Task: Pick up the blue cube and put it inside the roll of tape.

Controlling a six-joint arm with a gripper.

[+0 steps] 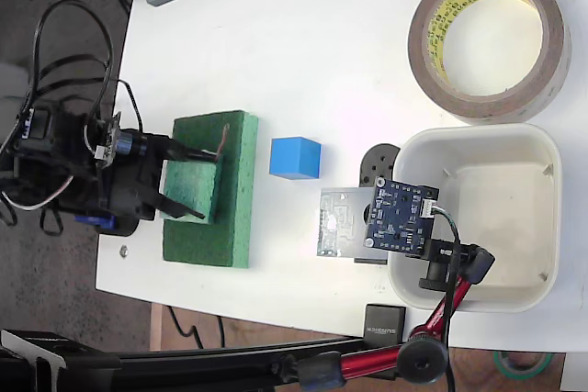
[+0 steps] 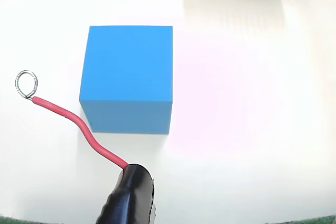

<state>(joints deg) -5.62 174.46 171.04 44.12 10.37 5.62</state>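
Your pincer (image 1: 188,181) hangs released over the green foam pad (image 1: 211,188); the blue cube (image 1: 295,157) sits just right of that pad, fixed view, untouched.

The fixed view looks steeply down from above the white table (image 1: 303,52), taking in nearly the whole tabletop, with the arm at the picture's left edge and a red clamp stand (image 1: 432,328) close to the lens at the bottom. The wrist view sits low and very near the table, facing forward past a red wire (image 2: 79,124). Both views share the blue cube (image 1: 295,157) (image 2: 127,77) and the bare white surface around it
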